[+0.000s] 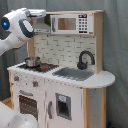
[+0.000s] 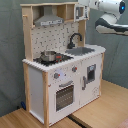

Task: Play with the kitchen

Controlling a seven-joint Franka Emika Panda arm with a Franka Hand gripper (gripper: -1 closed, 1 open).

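Note:
The kitchen [image 1: 65,95] [image 2: 45,85] is a tall toy of white panels and light wood. It has a black faucet [image 1: 85,59] [image 2: 74,39], a grey sink [image 1: 75,73] [image 2: 82,50], a stove [image 1: 44,67] [image 2: 56,59], an oven door [image 1: 27,105] [image 2: 64,96], a grey hood [image 1: 42,21] [image 2: 49,20] and a small upper cabinet [image 1: 70,23] [image 2: 80,12]. My white arm reaches toward the top of the kitchen. Its gripper [image 1: 38,12] [image 2: 83,4] is level with the hood and upper cabinet, in front of them. It is not seen touching anything.
A small metal pot [image 1: 32,62] [image 2: 48,55] stands on the stove. The kitchen stands on a wooden floor [image 2: 100,112]. A grey curtain [image 1: 116,45] hangs behind. My arm's white base [image 1: 15,117] fills the first exterior view's lower left corner.

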